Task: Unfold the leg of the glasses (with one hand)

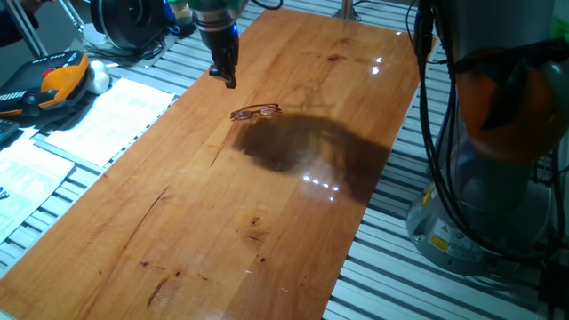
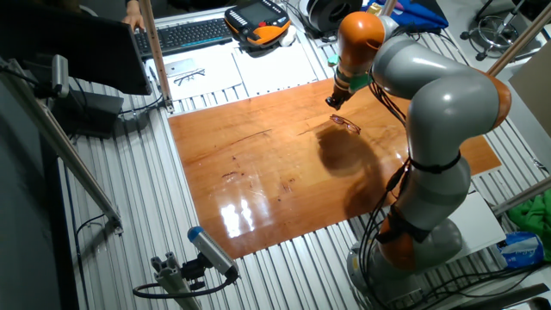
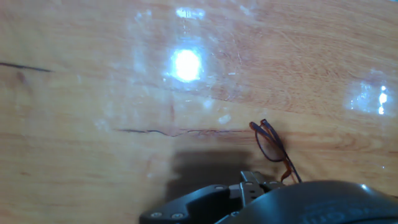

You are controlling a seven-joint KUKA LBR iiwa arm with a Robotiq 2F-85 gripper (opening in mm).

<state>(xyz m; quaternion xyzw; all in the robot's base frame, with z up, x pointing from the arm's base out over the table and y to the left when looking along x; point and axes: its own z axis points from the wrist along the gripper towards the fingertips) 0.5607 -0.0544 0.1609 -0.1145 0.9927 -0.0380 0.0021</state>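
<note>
Presently the glasses (image 1: 256,112) lie flat on the wooden tabletop (image 1: 267,222), toward its far end as seen in one fixed view, and they serve as the reference for what follows. Frame is thin reddish-brown wire; both lenses face roughly upward, and whether either leg stands out from the frame cannot be resolved at this size.

The hand (image 1: 226,75) hangs above the board just beyond the glasses, to their far-left in that view, fingers pointing down. It is apart from the glasses — no contact visible. A blue glow and a green ring show on the body above the fingers. The two fingers are fully closed together; nothing is seen between them.

From the other fixed view the glasses (image 2: 345,125) sit near the board's far edge, with the hand (image 2: 336,100) just above and beside them, carried on the orange and grey arm (image 2: 430,103). A dark shadow of the arm falls on the wood immediately on the near side of the glasses.

The hand view shows the glasses (image 3: 273,148) at lower right, partly cut off by the dark gripper housing — only one end of the frame is visible, with bright lamp reflections on the varnish beyond it.

Off the board, well apart from the glasses, lie white paper sheets (image 1: 107,116) and an orange-and-black handheld controller (image 1: 49,84).
</note>
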